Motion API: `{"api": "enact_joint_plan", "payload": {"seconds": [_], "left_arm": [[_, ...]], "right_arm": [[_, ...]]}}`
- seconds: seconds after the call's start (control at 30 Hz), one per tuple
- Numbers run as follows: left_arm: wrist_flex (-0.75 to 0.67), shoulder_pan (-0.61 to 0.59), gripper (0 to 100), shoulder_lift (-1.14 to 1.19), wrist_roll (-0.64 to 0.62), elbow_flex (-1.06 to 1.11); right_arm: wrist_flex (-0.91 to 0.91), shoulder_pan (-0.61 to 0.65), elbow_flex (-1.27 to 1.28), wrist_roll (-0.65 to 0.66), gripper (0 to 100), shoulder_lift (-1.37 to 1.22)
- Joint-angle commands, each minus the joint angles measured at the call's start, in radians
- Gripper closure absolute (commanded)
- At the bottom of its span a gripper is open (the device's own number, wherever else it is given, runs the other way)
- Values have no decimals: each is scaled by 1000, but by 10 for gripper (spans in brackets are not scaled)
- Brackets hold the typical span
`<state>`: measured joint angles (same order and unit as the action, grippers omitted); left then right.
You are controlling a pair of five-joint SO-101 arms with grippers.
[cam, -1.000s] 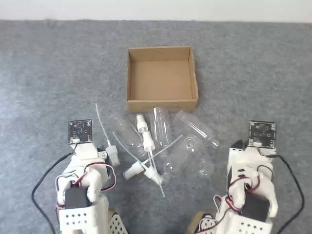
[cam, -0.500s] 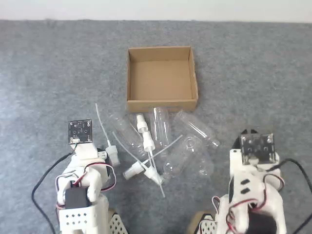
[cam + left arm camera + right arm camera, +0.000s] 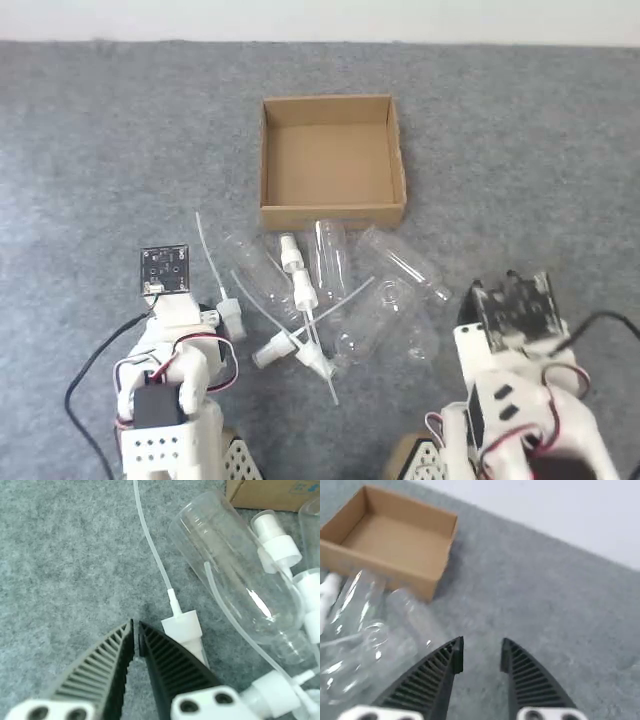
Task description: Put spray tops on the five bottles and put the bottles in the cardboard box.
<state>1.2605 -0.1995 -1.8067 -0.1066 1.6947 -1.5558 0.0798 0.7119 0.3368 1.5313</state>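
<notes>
Grey carpet (image 3: 100, 150) lies under everything; nearest, the left gripper (image 3: 136, 626) has its fingers pressed together beside a spray top (image 3: 184, 627), the right gripper (image 3: 481, 652) spread-fingered. Clear bottles (image 3: 400, 262) overlap (hard to count) before the cardboard box (image 3: 333, 214)

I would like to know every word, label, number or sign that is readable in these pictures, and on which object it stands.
No text here can be read.
cardboard box: some blue print on its outer wall in the left wrist view, cut off by the picture's edge and too blurred to read.
clear bottles: no label or print visible.
</notes>
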Motion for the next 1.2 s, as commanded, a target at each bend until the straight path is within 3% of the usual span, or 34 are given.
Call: {"api": "enact_joint_plan", "payload": {"seconds": [0.0, 0.13, 0.57, 1.17], "left_arm": [[5, -2, 987, -14, 5, -10], [5, -2, 987, -14, 5, -10], [5, -2, 987, -14, 5, -10], [5, -2, 987, -14, 5, -10]], "right_arm": [[-59, 76, -100, -8, 777, -150], [-79, 153, -120, -66, 726, -242], [-31, 432, -21, -166, 725, -394], [340, 443, 336, -157, 729, -479]]}}
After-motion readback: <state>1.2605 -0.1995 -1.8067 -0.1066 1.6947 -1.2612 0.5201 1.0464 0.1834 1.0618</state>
